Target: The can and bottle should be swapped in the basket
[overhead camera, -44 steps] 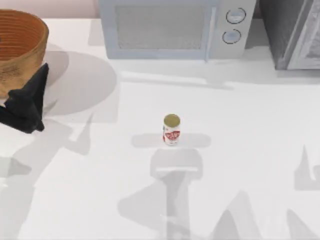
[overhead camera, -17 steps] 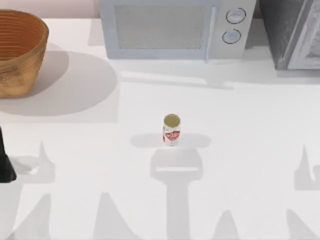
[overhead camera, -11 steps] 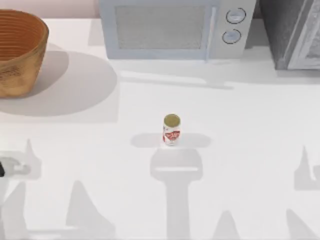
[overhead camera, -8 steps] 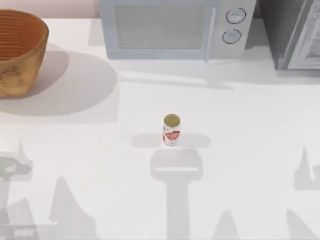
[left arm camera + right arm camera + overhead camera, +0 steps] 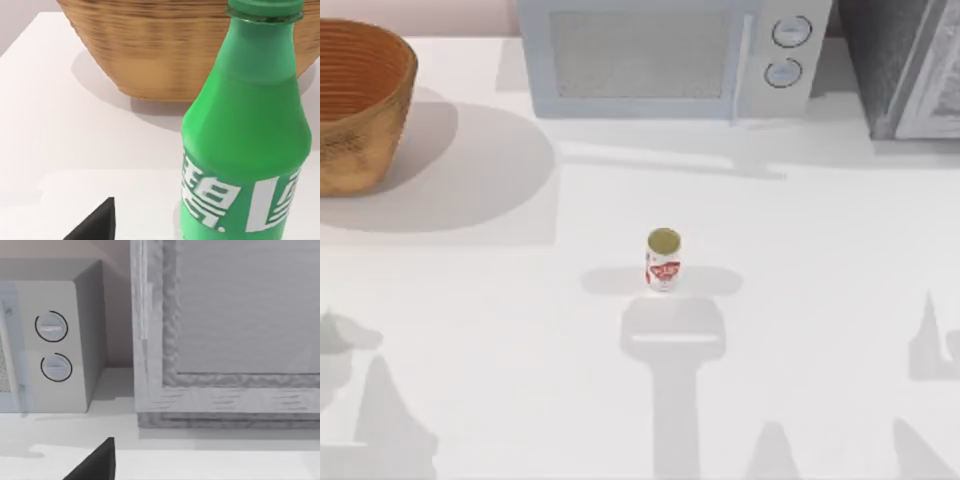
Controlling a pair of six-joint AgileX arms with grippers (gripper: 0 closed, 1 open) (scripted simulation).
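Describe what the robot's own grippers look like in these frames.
Little of them is visible. In the left wrist view, a matte black, wedge-shaped piece of the left gripper juts in at the frame's edge, tapering to a point. The right wrist view has a matching black wedge of the right gripper. Neither piece carries cables, markings or lettering.

A white table (image 5: 840, 250) carries everything. The basket (image 5: 360, 110) stands at the frame's upper left, the microwave (image 5: 670, 55) along the top edge, a grey cabinet (image 5: 905, 65) at upper right. The can (image 5: 663, 260) stands upright at centre. A green bottle (image 5: 245, 145) stands upright near the basket.
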